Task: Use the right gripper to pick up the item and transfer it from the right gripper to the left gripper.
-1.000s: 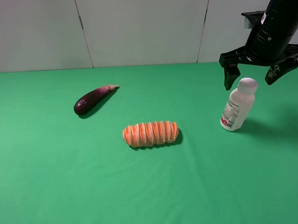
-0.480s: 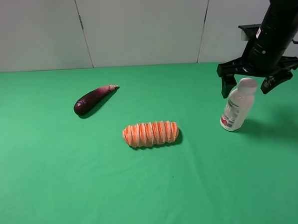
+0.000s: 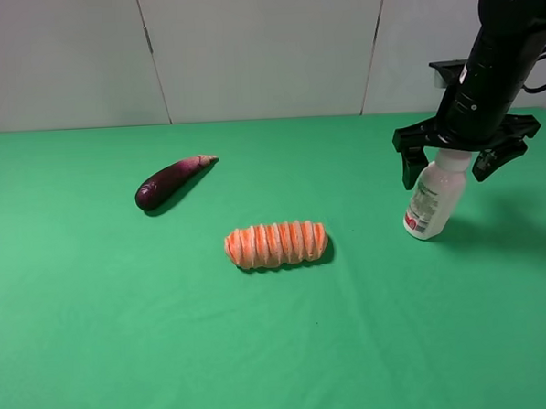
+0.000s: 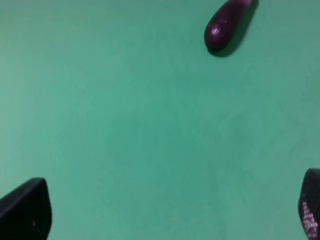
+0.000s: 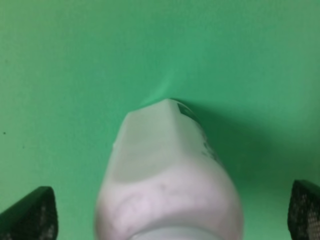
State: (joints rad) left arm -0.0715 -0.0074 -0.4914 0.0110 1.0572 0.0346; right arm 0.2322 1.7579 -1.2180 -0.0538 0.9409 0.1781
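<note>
Green cloth [image 3: 97, 342] first, looking down from high over a table covered edge to edge. Starting at the left and finding a purple eggplant [image 3: 169, 181] lying on its side, well apart from everything else. Moving toward the middle and meeting an orange-striped ridged roll [image 3: 276, 244], also lying alone on the cloth. Arriving at the right and reaching the item [image 3: 433, 201], a small white bottle with a grey-and-red label, standing on its base on the cloth.

Finding the right gripper [image 3: 447, 171] hanging directly over it, fingers spread wide and straddling the white cap [image 3: 454, 158], one on each side, pinching nothing. Checking the right wrist view and getting the same picture: the item [image 5: 170, 170] filling the centre, close and blurred, with the right gripper [image 5: 165, 215] showing only as dark fingertips far out at either side and clear green between them and the plastic.

Turning to the left wrist view and finding the left gripper [image 4: 167, 212] likewise spread, fingertips at opposite corners, holding nothing, hovering over bare cloth with the eggplant [image 4: 225, 25] in sight beyond. Not finding this gripper anywhere in the high view.

Judging progress as very early: being only at the stage of lining up for the pick, with nothing yet grasped. Leaving everything else to do: closing on the item, lifting it, carrying it across toward the left, passing it over and letting go
</note>
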